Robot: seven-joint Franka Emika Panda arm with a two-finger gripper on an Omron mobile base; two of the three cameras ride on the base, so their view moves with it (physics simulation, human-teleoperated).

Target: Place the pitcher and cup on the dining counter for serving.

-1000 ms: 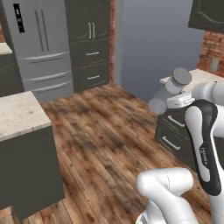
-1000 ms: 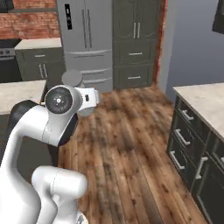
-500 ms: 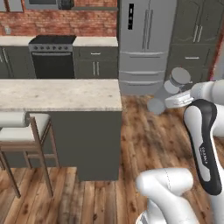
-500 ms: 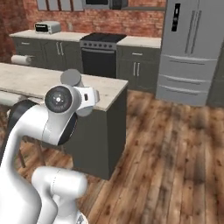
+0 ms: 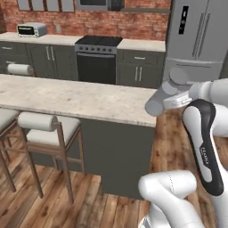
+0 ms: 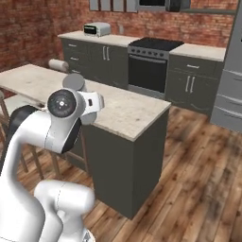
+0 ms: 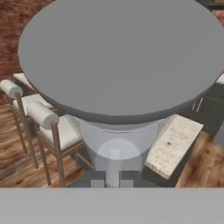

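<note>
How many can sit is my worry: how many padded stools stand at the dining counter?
2 on its near side: one stool, another at the left edge. A roll beyond the dining counter may be a third's back.

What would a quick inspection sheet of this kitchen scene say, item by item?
Surface: dining counter, beige speckled top, bare where seen.
Job's things: pitcher, grey, lidded, held at the arm's end off the counter's near corner; cup: nothing seen.
Clutter: toaster on the back counter.
Grippers: gripper shut on pitcher.
Cables: nothing seen.
Surroundings: padded stools beside the island, stove, refrigerator, brick wall, wood floor.
</note>
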